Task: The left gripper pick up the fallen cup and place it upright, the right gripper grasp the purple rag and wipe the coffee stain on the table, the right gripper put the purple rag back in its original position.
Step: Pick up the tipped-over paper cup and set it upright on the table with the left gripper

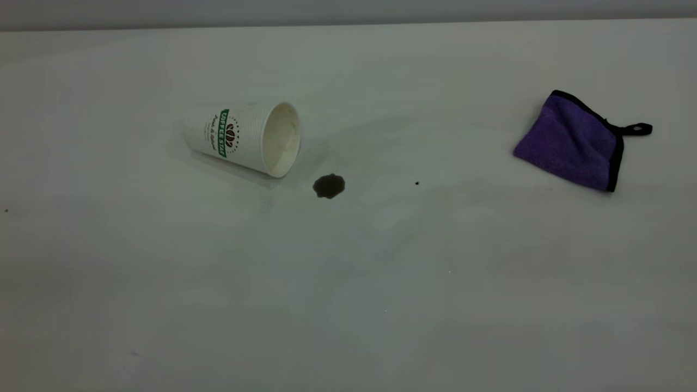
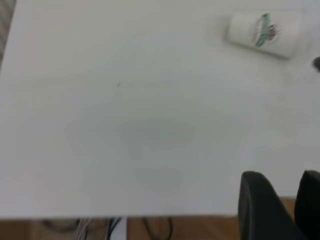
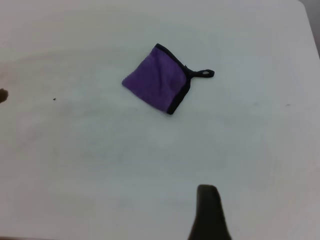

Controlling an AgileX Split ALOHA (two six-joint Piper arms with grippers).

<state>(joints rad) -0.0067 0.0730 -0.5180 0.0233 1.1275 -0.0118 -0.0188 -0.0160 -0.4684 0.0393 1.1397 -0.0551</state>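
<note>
The cup (image 1: 242, 136) lies on its side on the table (image 1: 348, 305), its mouth facing the coffee stain (image 1: 329, 185) just beside its rim. The purple rag (image 1: 572, 141) lies folded at the far right, its loop pointing away from the cup. Neither gripper shows in the exterior view. In the left wrist view my left gripper (image 2: 287, 187) hangs over the table's near edge, far from the cup (image 2: 262, 34), with a narrow gap between its fingers and nothing in it. Of my right gripper only one black finger (image 3: 207, 205) shows, well short of the rag (image 3: 159, 84).
A tiny black speck (image 1: 417, 183) sits between the stain and the rag. The table's edge (image 2: 150, 217) runs below the left gripper, with wooden floor and cables beyond it. The table's corner shows at the right wrist view's upper right.
</note>
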